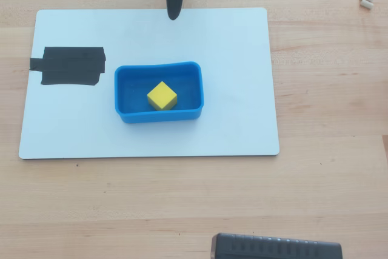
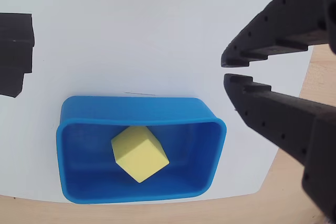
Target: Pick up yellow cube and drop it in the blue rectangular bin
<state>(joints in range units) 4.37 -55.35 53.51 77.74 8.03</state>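
Observation:
The yellow cube (image 1: 162, 96) lies inside the blue rectangular bin (image 1: 159, 117), near its middle, turned at an angle. In the wrist view the cube (image 2: 139, 153) rests on the floor of the bin (image 2: 136, 106). My gripper (image 1: 174, 11) is at the top edge of the overhead view, well behind the bin and apart from it. In the wrist view the gripper (image 2: 227, 71) comes in from the right, above the bin's far right corner. Its fingers are nearly together with only a thin gap, and they hold nothing.
The bin stands on a white board (image 1: 242, 89) on a wooden table. A patch of black tape (image 1: 68, 66) sits at the board's left. A black object (image 1: 276, 248) lies at the table's bottom edge. Small pale bits (image 1: 366, 0) lie at the top right.

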